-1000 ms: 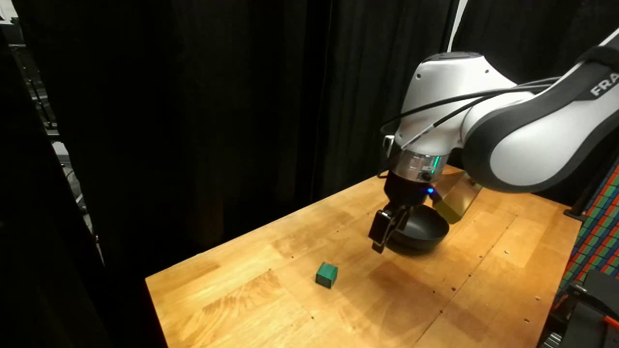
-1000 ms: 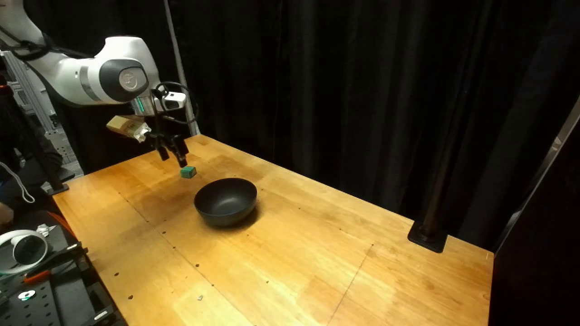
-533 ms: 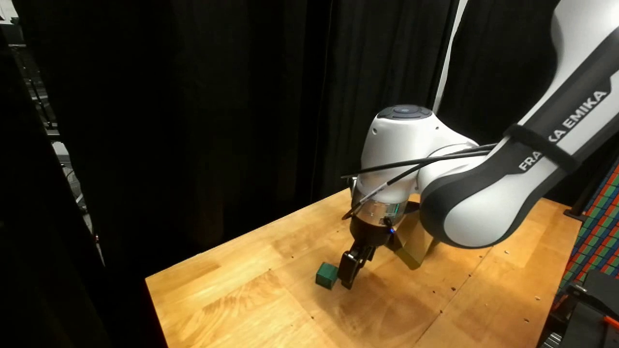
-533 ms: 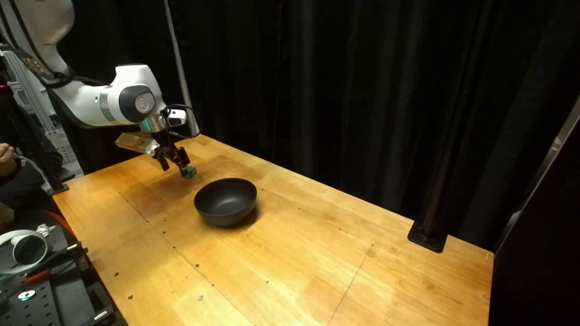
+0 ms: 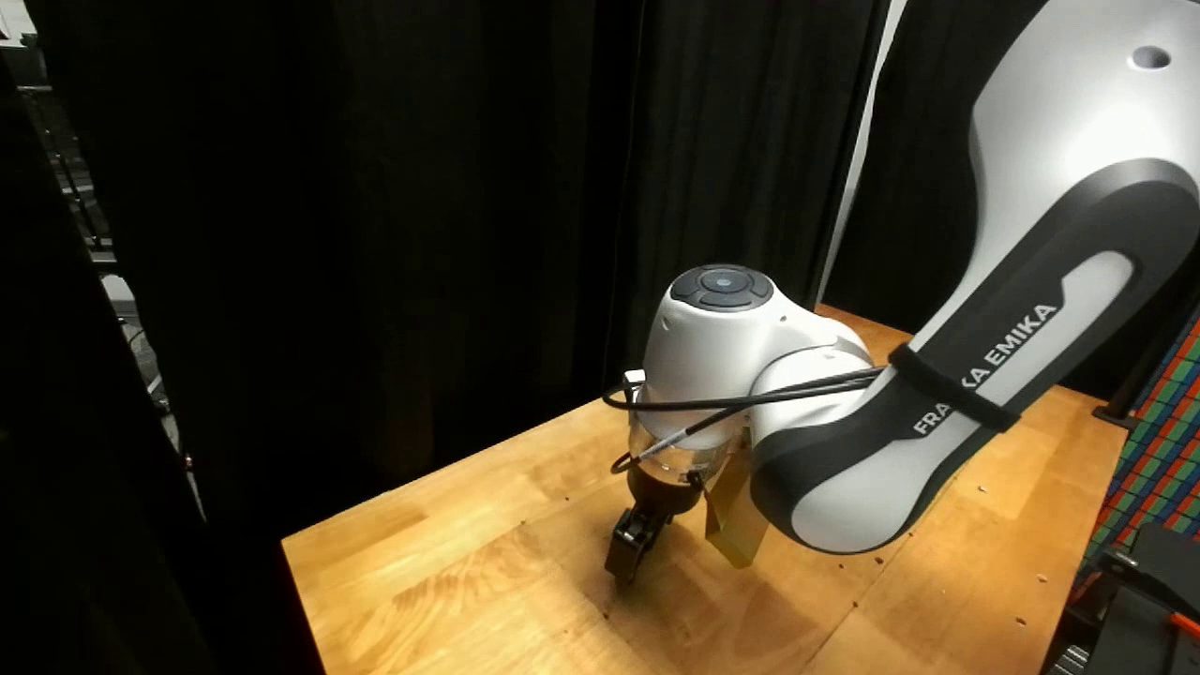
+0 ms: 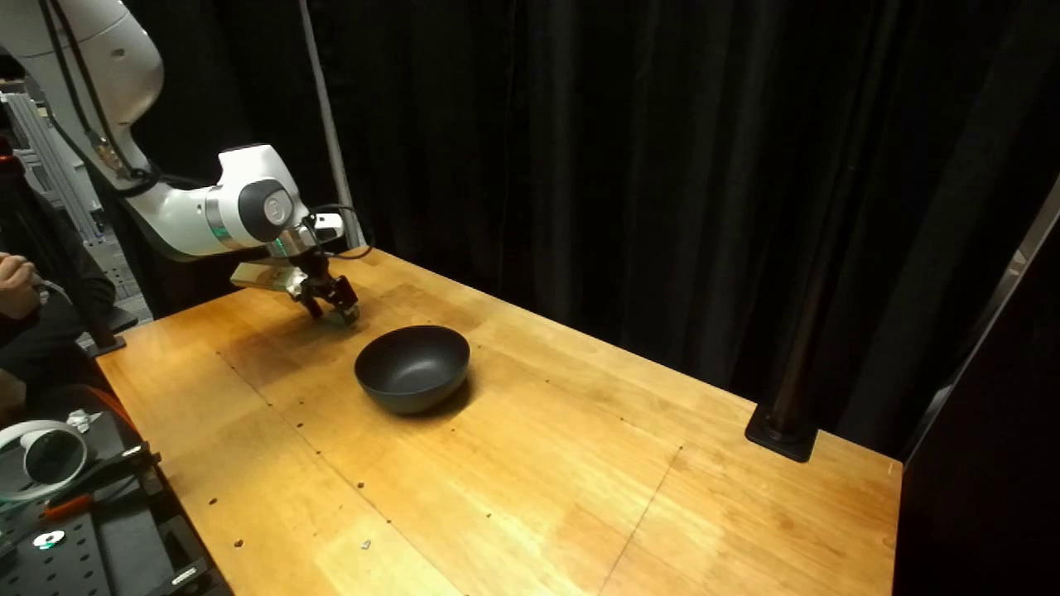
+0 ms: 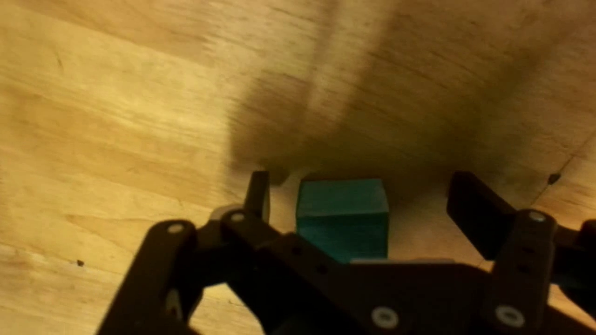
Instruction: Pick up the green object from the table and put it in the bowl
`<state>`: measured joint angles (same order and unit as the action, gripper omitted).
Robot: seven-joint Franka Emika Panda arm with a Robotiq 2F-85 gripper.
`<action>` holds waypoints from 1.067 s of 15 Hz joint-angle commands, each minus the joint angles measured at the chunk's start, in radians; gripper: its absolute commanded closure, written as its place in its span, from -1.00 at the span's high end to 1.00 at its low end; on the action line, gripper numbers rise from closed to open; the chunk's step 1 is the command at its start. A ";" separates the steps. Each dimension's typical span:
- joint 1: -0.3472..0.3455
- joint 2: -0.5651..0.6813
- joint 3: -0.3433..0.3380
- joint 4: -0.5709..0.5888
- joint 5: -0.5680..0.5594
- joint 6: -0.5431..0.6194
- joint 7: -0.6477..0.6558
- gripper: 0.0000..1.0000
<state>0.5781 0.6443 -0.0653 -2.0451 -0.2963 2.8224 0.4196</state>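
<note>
The green block (image 7: 343, 218) sits on the wooden table (image 7: 116, 116). In the wrist view it lies between the spread fingers of my gripper (image 7: 359, 179), closer to the left finger, with gaps on both sides. Its lower part is hidden by the gripper body. In the exterior views my gripper (image 5: 623, 567) is low over the table and covers the block; it also shows in an exterior view (image 6: 333, 313). The black bowl (image 6: 411, 368) stands upright on the table near the gripper; the arm hides it in an exterior view.
A black post base (image 6: 782, 432) stands at the table's far edge. A black side cart with a white headset (image 6: 51, 458) is beside the table. A person's hand (image 6: 16, 285) shows at the left. Black curtains hang behind the table.
My gripper has moved down and over to the green block, staying open, and now covers it in an exterior view. The arm now hides the bowl there. The block and bowl have not moved.
</note>
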 commanded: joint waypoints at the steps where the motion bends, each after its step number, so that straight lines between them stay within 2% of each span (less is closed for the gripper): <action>1: 0.081 0.055 -0.082 0.071 -0.020 0.029 0.047 0.32; 2: 0.094 0.060 -0.098 0.078 -0.017 0.030 0.048 0.12; 7: 0.148 0.033 -0.178 0.070 -0.021 -0.018 0.057 -0.57; 11: 0.162 -0.059 -0.301 0.005 -0.094 -0.128 0.068 -0.57; 14: 0.120 -0.153 -0.367 -0.037 -0.156 -0.203 0.105 -0.57; 16: 0.065 -0.211 -0.371 -0.049 -0.184 -0.273 0.114 -0.57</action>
<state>0.6942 0.5551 -0.4259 -2.0334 -0.4202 2.6303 0.4940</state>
